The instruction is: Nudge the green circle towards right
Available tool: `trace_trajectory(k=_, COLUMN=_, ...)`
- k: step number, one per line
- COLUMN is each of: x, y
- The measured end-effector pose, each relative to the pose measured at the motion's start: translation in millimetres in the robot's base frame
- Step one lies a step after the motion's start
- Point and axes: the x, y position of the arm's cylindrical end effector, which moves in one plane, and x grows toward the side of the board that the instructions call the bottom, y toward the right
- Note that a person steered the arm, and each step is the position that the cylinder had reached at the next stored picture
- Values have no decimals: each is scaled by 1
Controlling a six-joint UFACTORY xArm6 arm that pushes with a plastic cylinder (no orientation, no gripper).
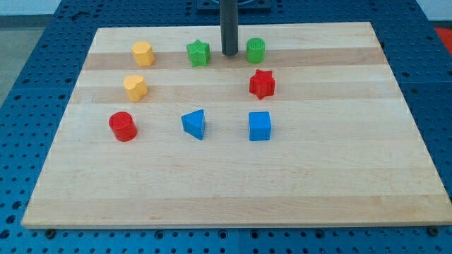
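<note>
The green circle (pixel 256 50) stands near the view's top, right of centre, on the wooden board (pixel 233 176). My tip (pixel 229 54) touches the board just left of the green circle, with a small gap between them. The green star (pixel 198 53) sits just left of the tip, so the tip stands between the two green blocks.
A red star (pixel 262 84) lies below the green circle. A blue cube (pixel 259 126) and a blue triangle (pixel 194 124) sit at mid-board. Two yellow blocks (pixel 143 53) (pixel 135 87) and a red cylinder (pixel 123 126) are on the left. A blue perforated table (pixel 28 42) surrounds the board.
</note>
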Motion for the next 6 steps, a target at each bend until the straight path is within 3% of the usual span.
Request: trace_trajectory(k=6, x=2, y=26)
